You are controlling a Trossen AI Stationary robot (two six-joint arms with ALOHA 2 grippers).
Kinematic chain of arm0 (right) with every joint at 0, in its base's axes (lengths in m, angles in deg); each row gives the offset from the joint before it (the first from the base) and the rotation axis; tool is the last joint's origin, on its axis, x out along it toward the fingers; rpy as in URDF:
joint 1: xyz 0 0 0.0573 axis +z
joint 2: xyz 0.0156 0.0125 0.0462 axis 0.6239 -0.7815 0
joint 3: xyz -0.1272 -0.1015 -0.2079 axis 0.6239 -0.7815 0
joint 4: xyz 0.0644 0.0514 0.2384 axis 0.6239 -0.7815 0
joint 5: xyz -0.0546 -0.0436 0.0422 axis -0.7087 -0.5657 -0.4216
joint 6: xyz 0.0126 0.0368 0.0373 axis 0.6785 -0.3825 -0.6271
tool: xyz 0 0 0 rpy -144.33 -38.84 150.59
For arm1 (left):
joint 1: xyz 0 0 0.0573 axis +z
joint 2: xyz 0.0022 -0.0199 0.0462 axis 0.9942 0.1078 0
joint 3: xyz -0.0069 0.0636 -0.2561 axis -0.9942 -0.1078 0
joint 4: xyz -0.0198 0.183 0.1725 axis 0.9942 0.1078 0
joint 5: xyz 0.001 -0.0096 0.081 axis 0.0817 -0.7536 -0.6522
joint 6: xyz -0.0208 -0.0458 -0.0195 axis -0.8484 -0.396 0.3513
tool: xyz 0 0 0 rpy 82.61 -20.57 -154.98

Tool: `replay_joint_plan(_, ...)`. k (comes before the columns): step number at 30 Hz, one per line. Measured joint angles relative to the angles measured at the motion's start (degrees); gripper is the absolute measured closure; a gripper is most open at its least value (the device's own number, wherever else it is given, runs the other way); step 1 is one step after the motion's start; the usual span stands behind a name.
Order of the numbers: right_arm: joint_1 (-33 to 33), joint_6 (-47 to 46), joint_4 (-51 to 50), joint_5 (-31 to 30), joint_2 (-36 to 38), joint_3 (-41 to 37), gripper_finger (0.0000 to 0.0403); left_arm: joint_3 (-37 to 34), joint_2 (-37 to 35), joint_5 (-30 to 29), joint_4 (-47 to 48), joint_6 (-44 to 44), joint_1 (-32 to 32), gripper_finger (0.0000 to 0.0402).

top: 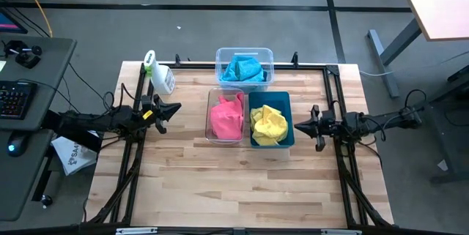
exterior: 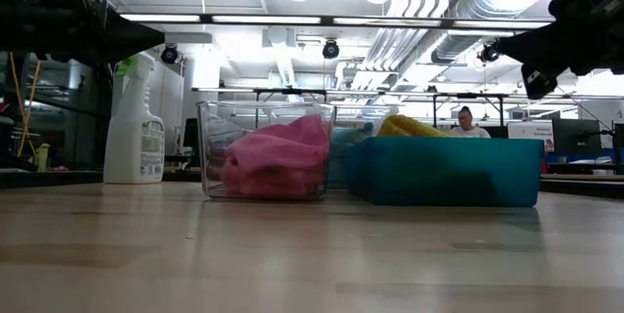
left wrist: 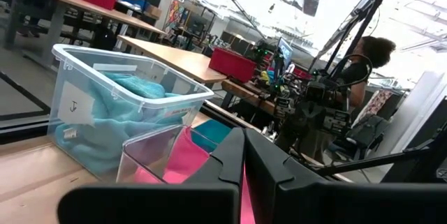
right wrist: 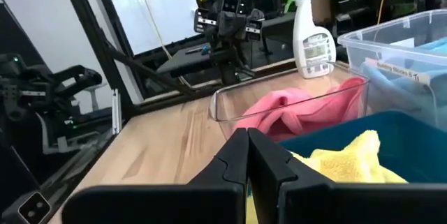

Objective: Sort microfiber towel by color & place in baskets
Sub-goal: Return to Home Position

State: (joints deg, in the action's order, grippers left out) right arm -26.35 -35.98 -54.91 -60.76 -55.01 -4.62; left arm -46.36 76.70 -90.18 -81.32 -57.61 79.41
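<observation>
The place reads as a robotics lab or workshop. Beyond the left gripper (left wrist: 244,140) run long wooden workbenches (left wrist: 174,55) carrying red plastic bins (left wrist: 236,63), with a person (left wrist: 363,63) among them. Past the right gripper (right wrist: 248,137) hangs a large white wall board (right wrist: 150,8). Bare silver ceiling ducts (exterior: 458,1) run overhead.

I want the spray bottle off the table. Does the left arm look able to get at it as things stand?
Probably yes. The spray bottle stands upright close to the left gripper, on that arm's side, with nothing between them. The shut gripper would need to open first.
</observation>
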Motion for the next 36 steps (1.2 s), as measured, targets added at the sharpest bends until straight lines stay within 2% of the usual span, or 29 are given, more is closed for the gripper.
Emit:
replay_joint_plan(32,0.0,-0.5,-0.3,0.1,-0.1,0.1,0.0402,0.0,0.0,0.1,0.0,-0.6,0.0,0.0401)
replay_joint_plan(34,0.0,-0.5,-0.3,0.1,-0.1,0.1,0.0402,0.0,0.0,1.7,1.1,-0.7,0.0,0.0401)
replay_joint_plan(36,0.0,-0.5,-0.3,0.1,-0.1,0.1,0.0402,0.0,0.0,6.6,3.4,0.7,-0.1,0.0401)
